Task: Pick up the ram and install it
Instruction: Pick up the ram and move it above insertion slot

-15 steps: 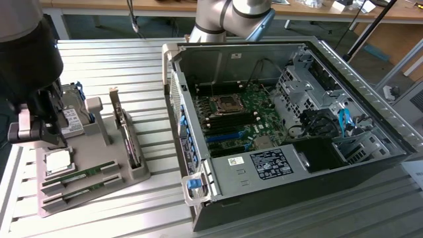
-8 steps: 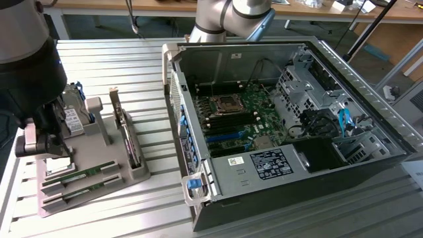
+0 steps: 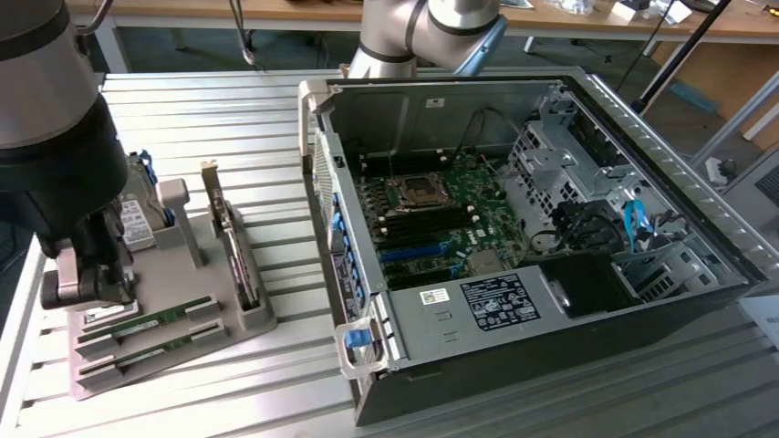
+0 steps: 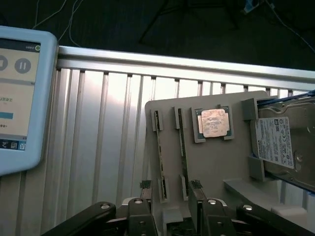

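Two green ram sticks [image 3: 146, 321] [image 3: 155, 350] lie on edge in slots of a grey holder tray [image 3: 182, 360] at the exterior view's left. In the wrist view, the same sticks [image 4: 159, 147] [image 4: 181, 142] run as thin dark lines across the tray [image 4: 216, 162]. My gripper [image 3: 86, 290] hangs well above the tray's end, beside the sticks. It is open [image 4: 170, 187], with nothing between its fingers [image 4: 145, 189]; both sticks' near ends fall within the gap below. The open computer case [image 3: 524, 237] with its motherboard [image 3: 432, 219] sits to the exterior view's right.
On the tray are a square silver processor chip [image 4: 213, 123], a hard drive [image 4: 278, 142] and an upright card with a metal bracket [image 3: 232, 242]. A tablet [image 4: 19, 98] lies beside the tray on the ribbed metal table [image 3: 244, 119]. The case wall [image 3: 335, 237] stands close to the tray.
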`<state>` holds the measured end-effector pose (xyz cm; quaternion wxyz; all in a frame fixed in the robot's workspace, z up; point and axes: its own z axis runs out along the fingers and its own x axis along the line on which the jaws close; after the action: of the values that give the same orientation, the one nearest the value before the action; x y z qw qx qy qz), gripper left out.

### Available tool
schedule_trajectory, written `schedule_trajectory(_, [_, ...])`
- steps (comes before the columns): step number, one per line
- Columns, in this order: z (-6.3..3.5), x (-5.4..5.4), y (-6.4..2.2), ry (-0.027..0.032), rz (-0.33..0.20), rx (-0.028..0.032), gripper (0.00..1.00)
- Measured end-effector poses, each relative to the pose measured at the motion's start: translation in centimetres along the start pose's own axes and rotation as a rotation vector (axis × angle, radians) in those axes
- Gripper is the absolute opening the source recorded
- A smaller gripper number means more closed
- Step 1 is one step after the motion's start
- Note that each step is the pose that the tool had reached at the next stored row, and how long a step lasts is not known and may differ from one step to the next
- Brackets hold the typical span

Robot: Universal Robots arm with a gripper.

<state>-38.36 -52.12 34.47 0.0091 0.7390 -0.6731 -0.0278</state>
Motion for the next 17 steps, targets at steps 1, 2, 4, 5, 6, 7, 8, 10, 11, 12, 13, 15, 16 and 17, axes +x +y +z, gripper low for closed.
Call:
schedule_trajectory(1, [0.16, 0.1, -0.01, 0.0003, -0.006, -0.0005, 0.42])
schedule_trajectory(2, [0.27, 0.1, -0.02, 0.0005, -0.011, -0.0009, 0.42])
schedule_trajectory(4, [0.56, 0.2, -0.04, 0.0011, -0.024, -0.0019, 0.42])
schedule_trajectory(5, [0.64, 0.2, -0.05, 0.0014, -0.032, -0.0022, 0.42])
schedule_trajectory(6, [0.82, 0.2, -0.07, 0.0024, -0.049, -0.0027, 0.42])
schedule_trajectory(7, [0.89, 0.2, -0.07, 0.0027, -0.056, -0.0029, 0.42])
schedule_trajectory(8, [0.96, 0.2, -0.07, 0.0031, -0.062, -0.0032, 0.42])
schedule_trajectory(10, [1.06, 0.2, -0.07, 0.0033, -0.065, -0.0033, 0.42])
schedule_trajectory(11, [1.14, 0.3, -0.07, 0.0032, -0.065, -0.0032, 0.42])
schedule_trajectory(12, [1.18, 0.3, -0.08, 0.0033, -0.067, -0.0032, 0.42])
schedule_trajectory(13, [1.21, 0.3, -0.07, 0.0035, -0.069, -0.0034, 0.42])
schedule_trajectory(15, [1.30, 0.4, -0.07, 0.0036, -0.073, -0.0034, 0.42])
schedule_trajectory(16, [1.32, 0.4, -0.07, 0.0036, -0.074, -0.0033, 0.42])
schedule_trajectory(17, [1.31, 0.4, -0.07, 0.0037, -0.075, -0.0035, 0.42])
